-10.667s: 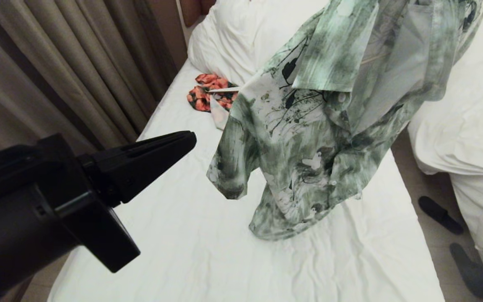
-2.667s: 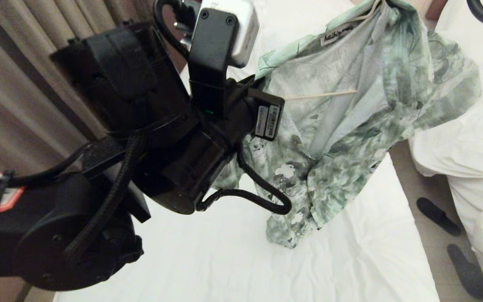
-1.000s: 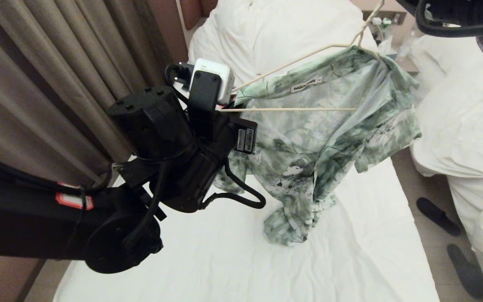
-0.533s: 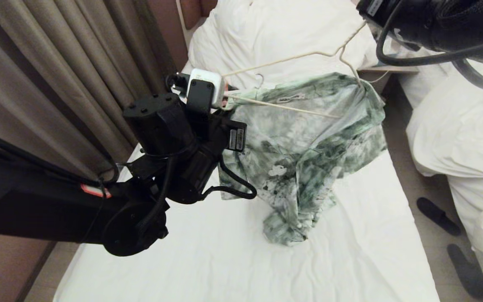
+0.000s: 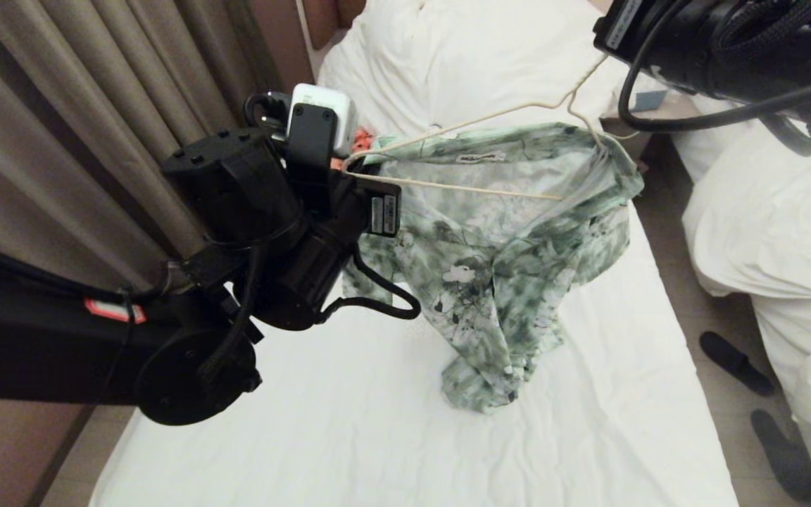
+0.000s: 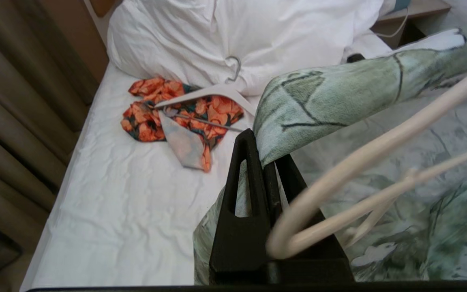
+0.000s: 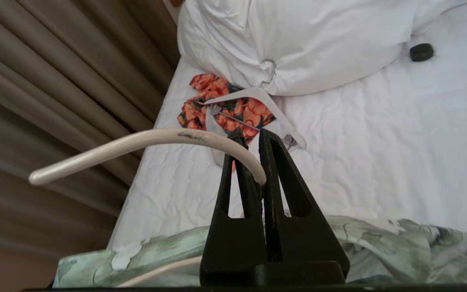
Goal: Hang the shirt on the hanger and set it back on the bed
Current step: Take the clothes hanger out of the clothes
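Two grippers are raised over the bed (image 5: 349, 429), with the shirt (image 5: 497, 260) strung between them. The left gripper (image 6: 264, 162) is clamped on a fold of the shirt's fabric near its collar, beside one bent end of the hanger (image 5: 462, 186). The right gripper (image 7: 249, 162) is closed on the hanger's curved hook. The green-and-white shirt is draped over one hanger shoulder only, it seems, while the other shoulder wire is bare. Its hem is bunched on the white sheet. An orange floral garment (image 6: 176, 117) and a white hanger (image 6: 211, 95) are seen lying by the pillow (image 6: 258, 36).
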Tool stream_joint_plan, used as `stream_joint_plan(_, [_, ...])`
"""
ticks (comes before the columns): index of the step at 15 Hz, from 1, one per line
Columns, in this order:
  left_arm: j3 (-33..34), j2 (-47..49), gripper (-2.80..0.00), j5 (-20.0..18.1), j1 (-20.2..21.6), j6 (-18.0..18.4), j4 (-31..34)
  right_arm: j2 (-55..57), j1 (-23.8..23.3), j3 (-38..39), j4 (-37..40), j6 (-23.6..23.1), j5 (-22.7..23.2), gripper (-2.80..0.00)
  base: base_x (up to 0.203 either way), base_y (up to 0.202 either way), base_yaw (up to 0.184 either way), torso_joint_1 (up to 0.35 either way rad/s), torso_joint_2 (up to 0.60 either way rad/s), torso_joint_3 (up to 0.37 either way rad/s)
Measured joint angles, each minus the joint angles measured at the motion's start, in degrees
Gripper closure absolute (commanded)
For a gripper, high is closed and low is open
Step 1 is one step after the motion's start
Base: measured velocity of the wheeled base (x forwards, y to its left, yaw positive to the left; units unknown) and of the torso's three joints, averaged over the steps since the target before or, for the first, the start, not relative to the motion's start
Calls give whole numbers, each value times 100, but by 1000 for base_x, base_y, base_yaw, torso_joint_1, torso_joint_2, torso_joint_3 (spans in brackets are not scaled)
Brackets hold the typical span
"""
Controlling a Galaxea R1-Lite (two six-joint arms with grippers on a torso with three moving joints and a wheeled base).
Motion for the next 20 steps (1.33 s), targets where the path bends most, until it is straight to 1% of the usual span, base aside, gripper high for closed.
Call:
stream_joint_plan(2, [176, -26, 0, -5, -16, -60, -9, 27, 0, -32, -9, 0, -79, 0, 0, 0, 0, 0, 0, 0])
stream_joint_plan(5, [462, -18, 0, 0, -65, -349, -12, 115, 9, -37, -195, 5, -286, 0, 0, 0, 0, 0, 0, 0])
stream_joint_plan(7, [678, 37, 0, 6, -129, -504, -69, 168, 2, -37, -201, 87, -387, 0, 0, 0, 0, 0, 0, 0])
stream_joint_plan(8, [747, 108, 0, 13, -138, -542, -202, 168, 5, -34, -204, 207, -391, 0, 0, 0, 0, 0, 0, 0])
stream_joint_plan(12, [850, 657, 0, 123, -160, -534, -1129, 83, 46, 24, -183, 834, -413, 0, 0, 0, 0, 0, 0, 0])
stream_joint_plan(14, [857, 993, 0, 210, -160, -529, -1495, 42, 52, 99, -185, 1032, -487, 0, 0, 0, 0, 0, 0, 0])
stream_joint_plan(17, [853, 1398, 0, 301, -166, -513, -1751, 1, 33, 132, -182, 1270, -548, 0, 0, 0, 0, 0, 0, 0])
stream_joint_plan(20, [885, 1763, 0, 305, -92, -512, -1910, -118, 43, 139, -177, 1307, -536, 0, 0, 0, 0, 0, 0, 0])
